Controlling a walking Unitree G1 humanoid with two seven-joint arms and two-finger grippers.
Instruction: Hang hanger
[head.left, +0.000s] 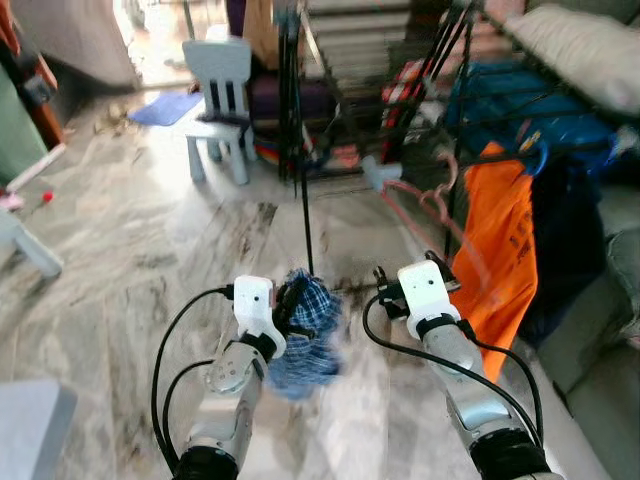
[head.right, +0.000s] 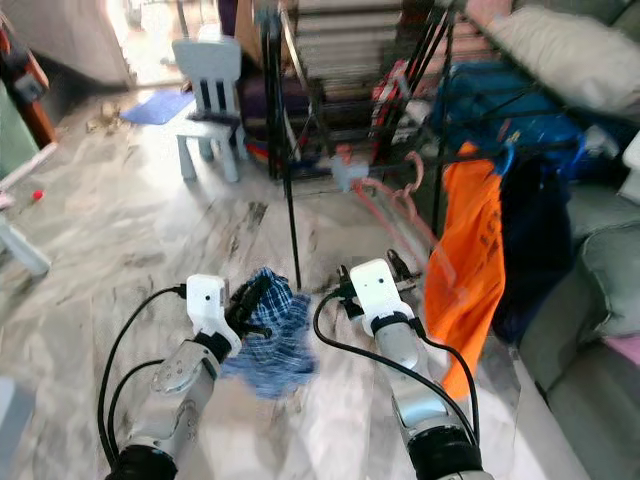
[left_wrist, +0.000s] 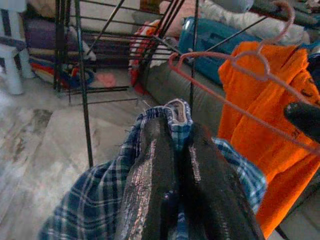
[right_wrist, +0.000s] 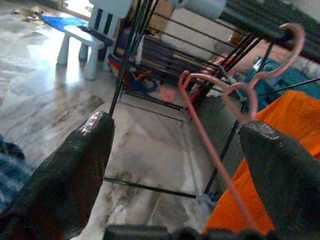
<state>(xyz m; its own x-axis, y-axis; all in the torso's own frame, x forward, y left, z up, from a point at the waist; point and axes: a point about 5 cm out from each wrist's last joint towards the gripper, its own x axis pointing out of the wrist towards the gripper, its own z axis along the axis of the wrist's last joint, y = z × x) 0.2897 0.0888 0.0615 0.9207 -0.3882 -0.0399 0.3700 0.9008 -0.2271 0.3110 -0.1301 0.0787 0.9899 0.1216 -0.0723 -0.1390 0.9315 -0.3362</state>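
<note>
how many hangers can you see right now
3: a pink hanger in front of the open right gripper, and two blue hangers on the rack, one at the orange shirt and one at the dark blue garment. Others may be hidden.

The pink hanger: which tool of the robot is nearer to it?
Right. The right tool is open with the pink hanger between its fingers. The left tool is farther to the left, shut on the blue plaid cloth.

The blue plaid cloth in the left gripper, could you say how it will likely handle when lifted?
The blue plaid cloth bunches and droops around the shut left gripper, so probably floppy. It looks thin, so likely light. It may well drag or snag on the pink wire hanger nearby.
</note>
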